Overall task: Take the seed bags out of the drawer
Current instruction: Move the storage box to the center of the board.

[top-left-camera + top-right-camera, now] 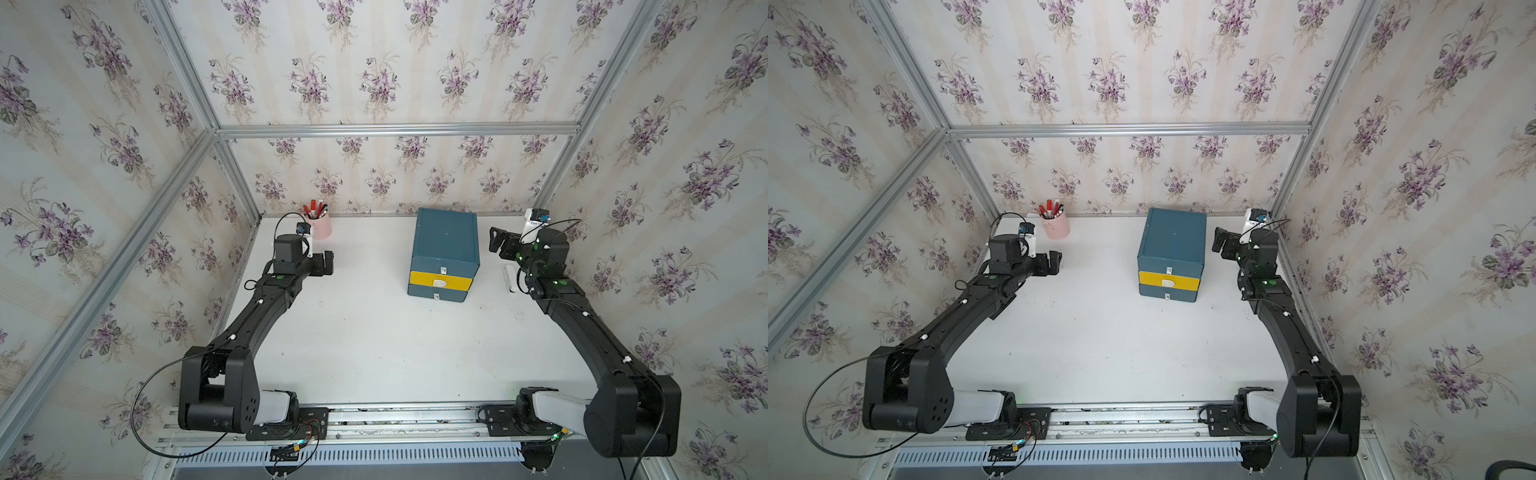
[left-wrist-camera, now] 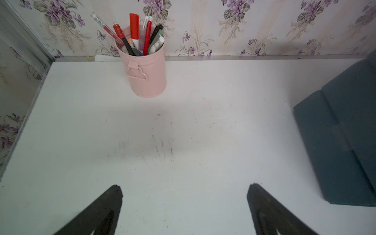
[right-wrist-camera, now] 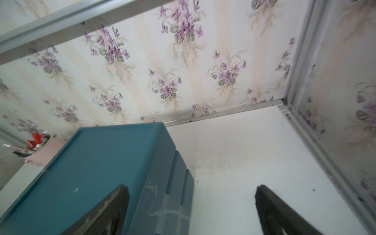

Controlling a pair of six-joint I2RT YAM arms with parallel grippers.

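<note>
Gaping well apart — left pincer [image 1: 327,262], right pincer [image 1: 498,243] — drawer unit [image 1: 445,237] between.

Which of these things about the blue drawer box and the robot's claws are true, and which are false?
1. The blue drawer box has a yellow middle drawer. True.
2. One drawer is pulled out. False: all three drawers are shut.
3. The left gripper holds a pen. False: it is open and empty; the pens stand in the pink cup.
4. The right gripper is open. True.
5. Seed bags are in view. False: none shows.
</note>
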